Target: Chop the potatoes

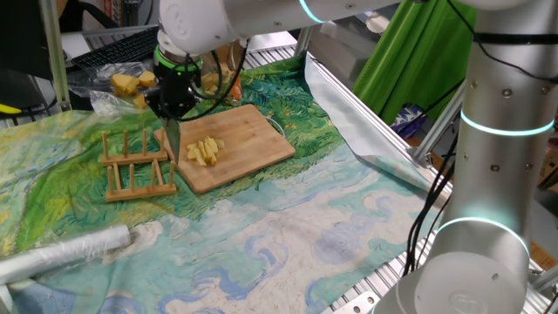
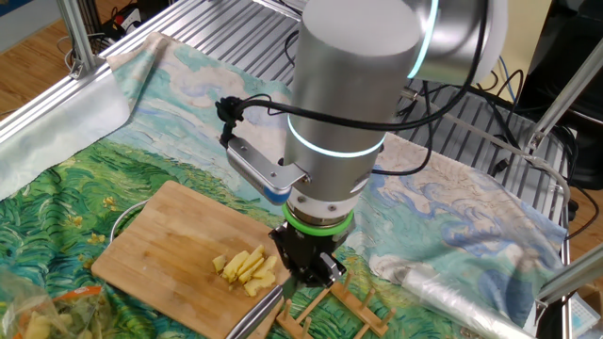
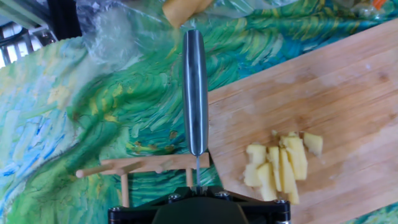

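The potatoes (image 1: 205, 150) (image 2: 250, 268) (image 3: 280, 168) lie as a small cluster of pale-yellow sticks and slices on a wooden cutting board (image 1: 253, 131) (image 2: 170, 245) (image 3: 336, 93). My gripper (image 1: 173, 112) (image 2: 306, 266) (image 3: 198, 188) is shut on a knife (image 1: 172, 141) (image 3: 194, 93). The blade points down and hangs at the board's left edge, to the left of the potato pieces and apart from them. In the hand view I look along the blade's spine.
A wooden peg rack (image 1: 135, 166) (image 2: 339, 311) (image 3: 143, 167) stands right beside the knife, off the board's edge. A plastic bag of potato chunks (image 1: 131, 85) (image 3: 183, 9) lies behind it. A roll of plastic wrap (image 1: 61, 253) (image 2: 462, 292) rests on the painted cloth.
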